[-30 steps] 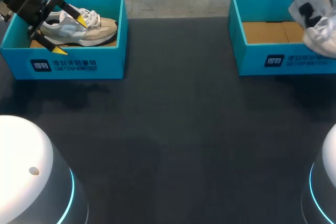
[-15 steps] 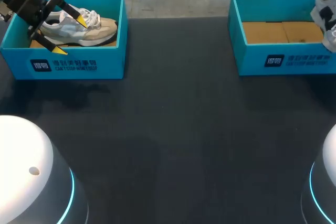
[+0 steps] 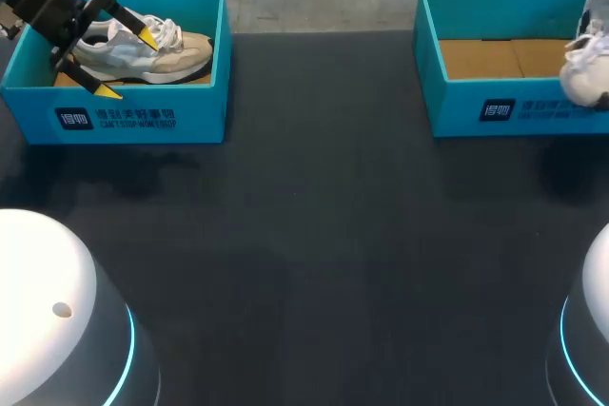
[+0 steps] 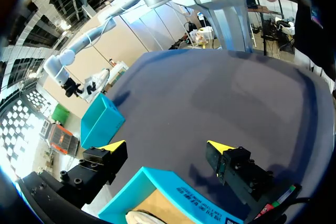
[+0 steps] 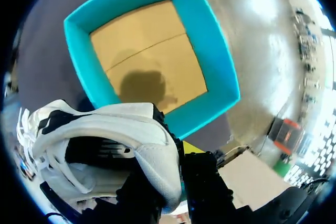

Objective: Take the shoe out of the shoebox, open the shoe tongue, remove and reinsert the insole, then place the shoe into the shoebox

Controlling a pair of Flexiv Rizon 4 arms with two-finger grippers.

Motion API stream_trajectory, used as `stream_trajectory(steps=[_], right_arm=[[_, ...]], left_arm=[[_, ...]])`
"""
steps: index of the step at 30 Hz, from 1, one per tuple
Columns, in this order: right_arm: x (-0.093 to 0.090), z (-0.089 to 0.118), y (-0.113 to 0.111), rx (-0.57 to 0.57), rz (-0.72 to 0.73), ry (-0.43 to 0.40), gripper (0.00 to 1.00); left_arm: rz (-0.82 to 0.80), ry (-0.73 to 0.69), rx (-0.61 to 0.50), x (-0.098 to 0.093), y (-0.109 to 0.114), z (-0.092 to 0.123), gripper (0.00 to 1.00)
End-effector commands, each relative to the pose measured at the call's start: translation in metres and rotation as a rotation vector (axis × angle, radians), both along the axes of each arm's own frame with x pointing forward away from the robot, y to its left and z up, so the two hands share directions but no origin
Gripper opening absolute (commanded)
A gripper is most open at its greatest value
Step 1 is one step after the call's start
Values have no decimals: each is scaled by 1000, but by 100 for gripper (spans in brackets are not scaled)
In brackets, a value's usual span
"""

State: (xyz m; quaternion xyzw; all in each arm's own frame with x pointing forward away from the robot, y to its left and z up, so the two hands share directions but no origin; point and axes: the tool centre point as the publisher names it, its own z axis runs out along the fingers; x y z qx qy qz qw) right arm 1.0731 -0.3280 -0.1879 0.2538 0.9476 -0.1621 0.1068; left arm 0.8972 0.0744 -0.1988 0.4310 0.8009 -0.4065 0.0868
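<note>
The right hand (image 5: 178, 156) is clamped on a white and black shoe (image 3: 585, 68) and holds it in the air over the right end of the right shoebox (image 3: 495, 106). Well apart from this box, across the table (image 3: 314, 216), a second shoebox (image 3: 143, 116) contains a beige shoe (image 3: 176, 48). The left hand (image 3: 127, 66) hangs over it with its fingers apart.

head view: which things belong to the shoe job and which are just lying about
Job in hand: white shoe, held by right gripper; right shoebox, empty.
Idle: beige shoe in left shoebox, open left gripper over it.
</note>
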Motion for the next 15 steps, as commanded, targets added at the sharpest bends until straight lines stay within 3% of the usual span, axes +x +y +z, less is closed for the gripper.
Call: stream_trajectory(steps=[1, 7, 15], right_arm=[[-4, 3, -5, 66, -408, -74, 0], [-14, 8, -10, -21, -749, -185, 0], [-21, 9, -15, -23, -1019, -212, 0]], left_arm=[[-2, 0, 3, 0, 0, 0, 100], [-2, 0, 3, 0, 0, 0, 100], [-2, 0, 3, 0, 0, 0, 100]])
